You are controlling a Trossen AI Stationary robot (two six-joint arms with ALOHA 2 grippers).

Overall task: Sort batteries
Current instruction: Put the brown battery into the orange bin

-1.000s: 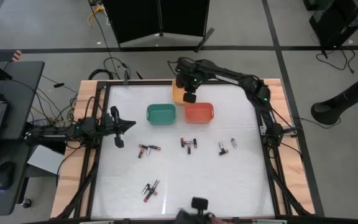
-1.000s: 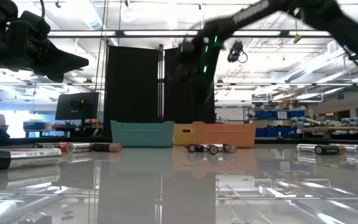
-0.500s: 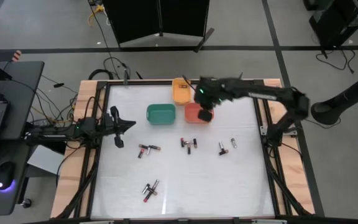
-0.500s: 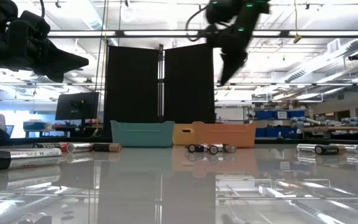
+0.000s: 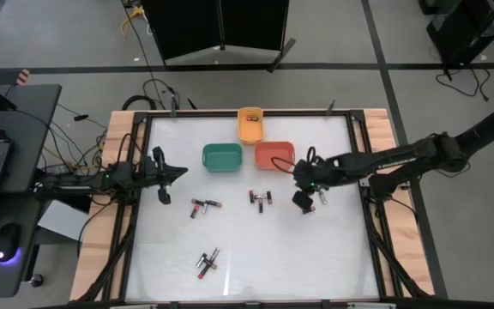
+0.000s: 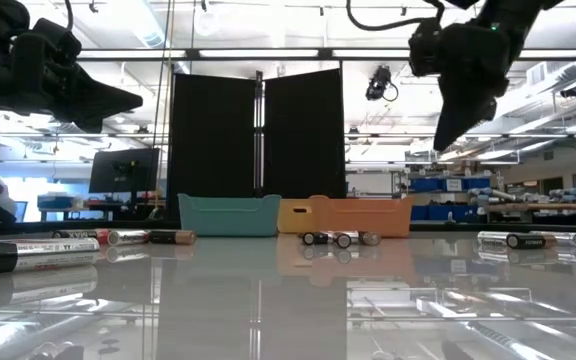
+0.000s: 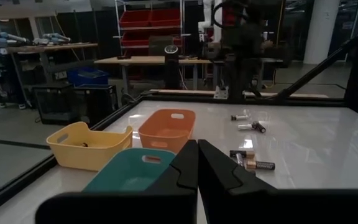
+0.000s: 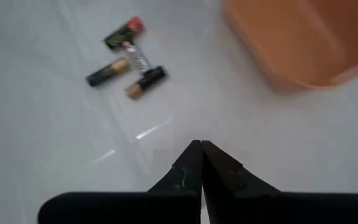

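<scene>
Your right gripper [image 5: 303, 201], fingers pressed together and empty, hangs above the batteries [image 5: 314, 202] on the surface's right side; descend without spreading them and you'll scatter the cells.

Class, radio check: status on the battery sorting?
Right gripper shut, empty, above right-hand batteries. Left gripper shut, waiting at left edge. Batteries scattered on table; nothing blocking.

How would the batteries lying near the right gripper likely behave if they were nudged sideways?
The batteries are small cylinders lying on their sides, so they would probably roll. The glossy white table likely offers little friction. The right gripper, shut, hangs above them.
</scene>
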